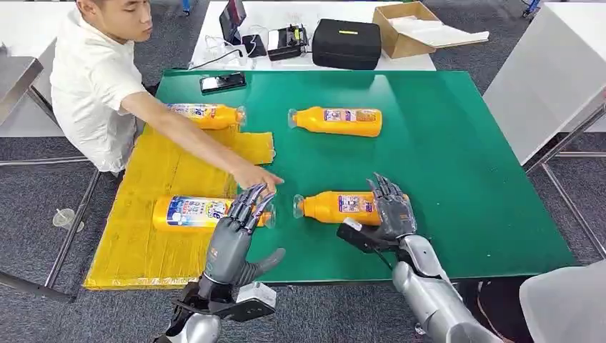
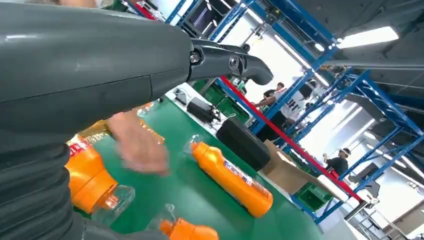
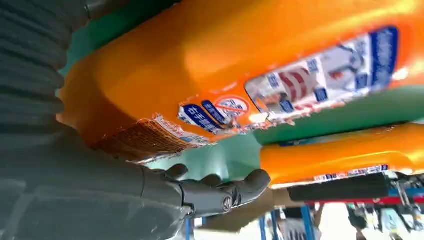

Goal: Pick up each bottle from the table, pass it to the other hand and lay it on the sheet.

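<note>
Head view: pick-up step. The right hand lies over the base end of the near bottle on the green table, fingers draped across it; whether they grip yet cannot be told. The left hand hovers with fingers apart and empty, at the cap end of a bottle on the yellow sheet, beside a person's hand. Next, judged: firm grasp, lift, then pass leftward.

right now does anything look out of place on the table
Yes: a person's hand reaches across the yellow sheet, right beside the robot's left hand over the orange plastic bottle. The sheet's far edge looks rumpled.
</note>
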